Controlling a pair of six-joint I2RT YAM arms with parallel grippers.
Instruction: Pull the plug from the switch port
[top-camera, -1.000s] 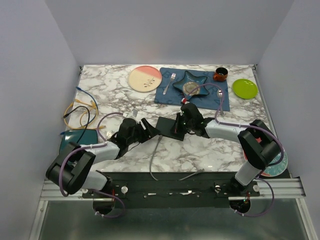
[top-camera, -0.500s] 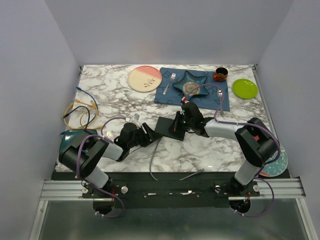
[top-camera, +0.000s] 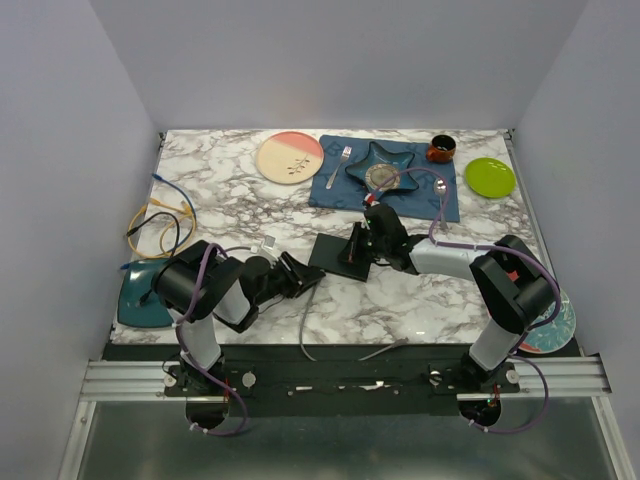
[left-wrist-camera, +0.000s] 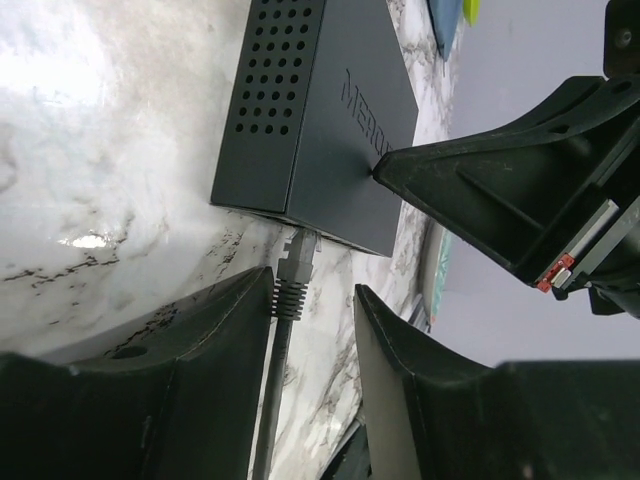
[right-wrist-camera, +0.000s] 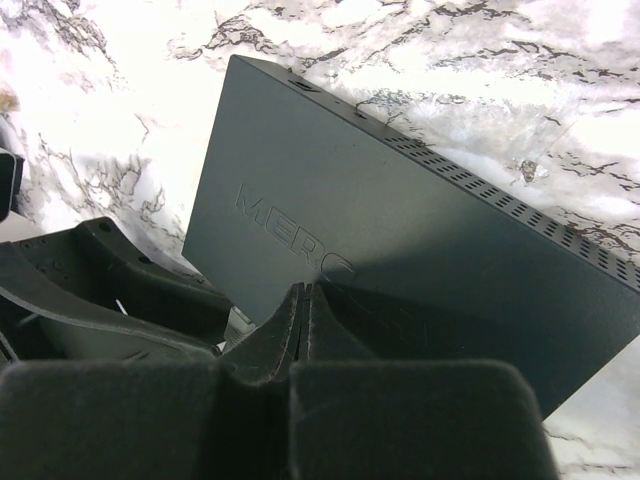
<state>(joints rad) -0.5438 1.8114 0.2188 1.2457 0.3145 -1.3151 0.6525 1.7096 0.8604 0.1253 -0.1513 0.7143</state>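
Switch: the flat matte-black rectangular switch (top-camera: 333, 255) lay near the middle of the white marble tabletop (top-camera: 220, 175), at 6 o'clock from the dark blue placemat (top-camera: 445, 205).
Top view only: the thin grey cable (top-camera: 304, 335) left the switch's near edge and ran toward 6 o'clock. The left gripper (top-camera: 305, 278) sat at the switch's 8 o'clock and the right gripper (top-camera: 362, 250) on its 3 o'clock side.
Left wrist view only: the switch (left-wrist-camera: 340, 130) showed a perforated side wall. The grey moulded plug (left-wrist-camera: 297, 262) met its socket edge. I could not tell whether it was fully seated.
Both wrist views: raised lettering, "MERC", showed on the switch's lid (right-wrist-camera: 420, 260).
Left jaws: the left gripper (left-wrist-camera: 315, 285) stood part open, straddling the plug's ribbed boot and the cable (left-wrist-camera: 268, 400). One finger (left-wrist-camera: 180, 350) lay against the boot. The other (left-wrist-camera: 420, 390) stood clear of it, so nothing was clamped.
Right jaws: the right gripper (right-wrist-camera: 305, 292) was clenched, its pads pressed together and holding nothing. Its tips touched the lid. The left wrist view showed the same tip (left-wrist-camera: 385, 168) on the lid.
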